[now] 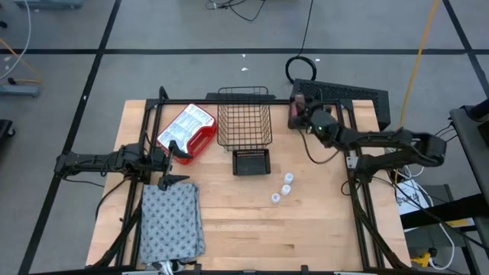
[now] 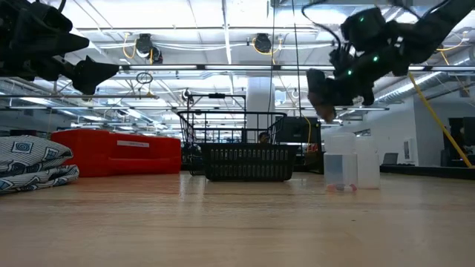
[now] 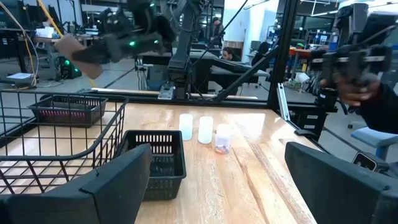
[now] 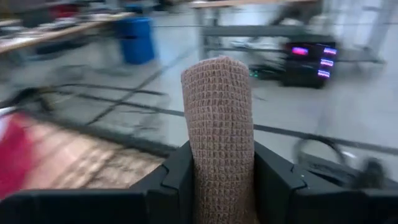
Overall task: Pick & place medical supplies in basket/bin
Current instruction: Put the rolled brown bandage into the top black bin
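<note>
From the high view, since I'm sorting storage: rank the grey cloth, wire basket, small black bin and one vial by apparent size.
1. grey cloth
2. wire basket
3. small black bin
4. vial

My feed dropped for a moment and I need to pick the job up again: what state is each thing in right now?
Right hand: shut on the brown bandage roll, raised beyond the basket's right side.
Left hand: open, empty, beside the red box.
Wire basket: upright, empty.
Small black bin: upright, contents unclear.
Three white vials: standing on the table, not yet placed.
Grey patterned cloth: folded, on the table.
</note>
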`<state>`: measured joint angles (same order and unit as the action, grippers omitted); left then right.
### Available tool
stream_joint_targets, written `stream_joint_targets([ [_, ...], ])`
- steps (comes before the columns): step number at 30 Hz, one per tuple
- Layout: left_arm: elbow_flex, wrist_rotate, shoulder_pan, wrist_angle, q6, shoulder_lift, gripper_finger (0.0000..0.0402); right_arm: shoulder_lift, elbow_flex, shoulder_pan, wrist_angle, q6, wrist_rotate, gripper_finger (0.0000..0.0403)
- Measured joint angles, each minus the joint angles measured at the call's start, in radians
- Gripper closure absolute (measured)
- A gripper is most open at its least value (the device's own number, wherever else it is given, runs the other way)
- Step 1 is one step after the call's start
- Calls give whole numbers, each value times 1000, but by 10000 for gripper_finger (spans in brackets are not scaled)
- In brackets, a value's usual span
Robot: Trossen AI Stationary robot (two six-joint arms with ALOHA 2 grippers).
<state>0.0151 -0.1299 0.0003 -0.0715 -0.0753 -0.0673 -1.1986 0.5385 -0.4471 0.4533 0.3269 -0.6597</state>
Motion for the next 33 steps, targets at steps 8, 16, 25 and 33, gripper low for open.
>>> stream_joint_targets([
  [8,0,0,0,0,0,0,27,-132,0,-95,6,87,10,290],
  [16,0,0,0,0,0,0,27,-215,0,-122,31,117,49,288],
  [25,0,0,0,0,0,0,27,-255,0,-156,34,143,113,288],
  [33,0,0,0,0,0,0,27,-259,0,-161,22,141,114,286],
])
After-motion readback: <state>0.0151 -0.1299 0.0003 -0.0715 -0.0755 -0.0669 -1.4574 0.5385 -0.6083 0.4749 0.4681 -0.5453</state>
